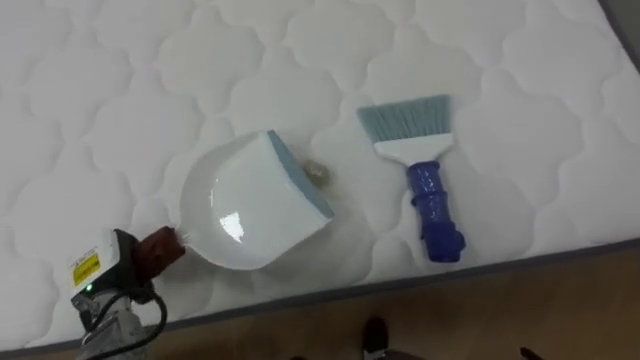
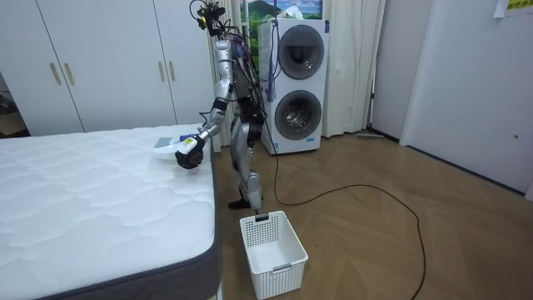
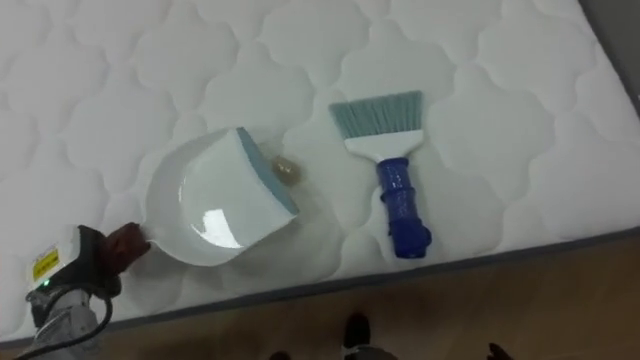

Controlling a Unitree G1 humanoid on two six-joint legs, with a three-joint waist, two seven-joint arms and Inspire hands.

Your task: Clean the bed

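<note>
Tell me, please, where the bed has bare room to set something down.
Free: the mattress beyond the dustpan and the brush, and the patch right of the brush. Crowded: the gap between dustpan lip and brush, where a small scrap lies, and the near-left edge, where the left hand grips the dustpan's handle.

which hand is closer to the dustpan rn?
Left. The left hand is curled round the handle of the dustpan, at its lower-left end. The right arm hangs by the robot's torso in the room view, off the bed.
</note>
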